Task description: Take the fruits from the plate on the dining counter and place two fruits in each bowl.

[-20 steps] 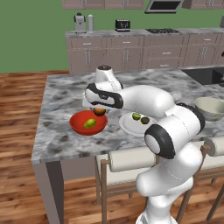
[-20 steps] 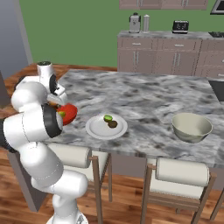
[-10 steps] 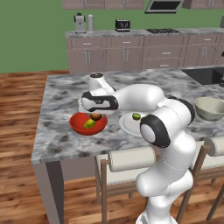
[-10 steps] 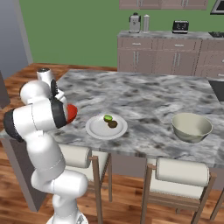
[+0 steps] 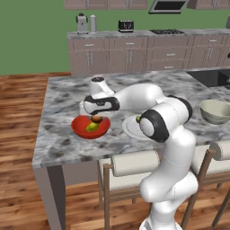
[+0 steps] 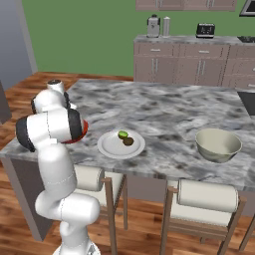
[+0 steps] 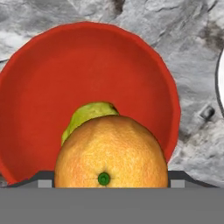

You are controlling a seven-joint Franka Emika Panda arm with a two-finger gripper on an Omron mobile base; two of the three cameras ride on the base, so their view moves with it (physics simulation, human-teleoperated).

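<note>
My gripper [image 5: 97, 117] hangs just above the glossy red bowl [image 5: 81, 128], shut on the round orange [image 5: 96, 119]. The hand view has the orange [image 7: 111, 153] close up at the bottom, between the fingertips, with the yellow-green pear-shaped fruit [image 7: 87, 114] lying behind it inside the red bowl [image 7: 87, 65]. That pear shape [image 5: 92, 127] rests on the bowl's floor. On the white plate [image 6: 107, 148] right of the arm lie the green lime [image 6: 122, 134] and the brown kiwi [image 6: 129, 141]. The beige bowl [image 6: 218, 144] stands far right on the dining counter [image 6: 164, 109].
Two stools with white padded backs [image 6: 206, 195] stand along the counter's near edge. The counter's left edge [image 5: 42, 134] runs close to the red bowl. My own arm [image 5: 148, 96] arches over the plate [image 5: 130, 129]. Brown cabinets with appliances line the back wall.
The hand has lowered the orange a little over the red bowl. The pear shape, lime and kiwi have stayed put.
</note>
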